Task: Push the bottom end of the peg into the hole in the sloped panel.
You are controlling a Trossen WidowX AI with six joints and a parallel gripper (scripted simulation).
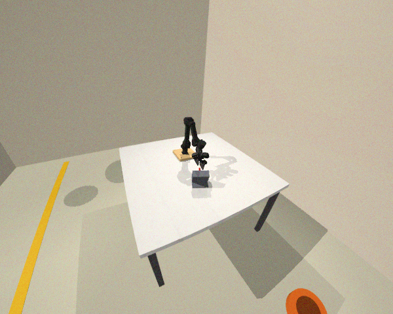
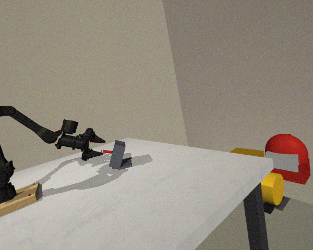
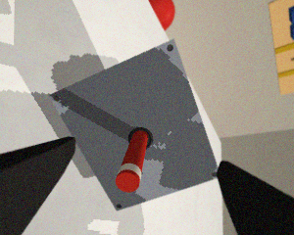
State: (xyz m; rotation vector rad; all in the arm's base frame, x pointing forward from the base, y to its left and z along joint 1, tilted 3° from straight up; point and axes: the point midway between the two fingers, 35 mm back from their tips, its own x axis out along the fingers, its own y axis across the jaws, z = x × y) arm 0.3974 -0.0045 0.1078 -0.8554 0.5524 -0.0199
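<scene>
Fingers on my gripper [image 2: 96, 147] stand wide apart, holding nothing, one on each side of the red peg [image 3: 133, 161] without touching it. Its bottom end sits in the hole [image 3: 140, 133] of the grey sloped panel [image 3: 167, 88]. I judge insertion and release done; what's left is backing the gripper away along the peg's axis

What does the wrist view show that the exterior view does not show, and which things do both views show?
Only the wrist view shows the hole in the panel's face, with the red peg seated in it, and the peg's pale band.

Only the exterior view shows the arm, its wooden base and the panel's side profile.

Both show the peg, the grey panel and the open gripper, its fingers apart from the peg.
</scene>
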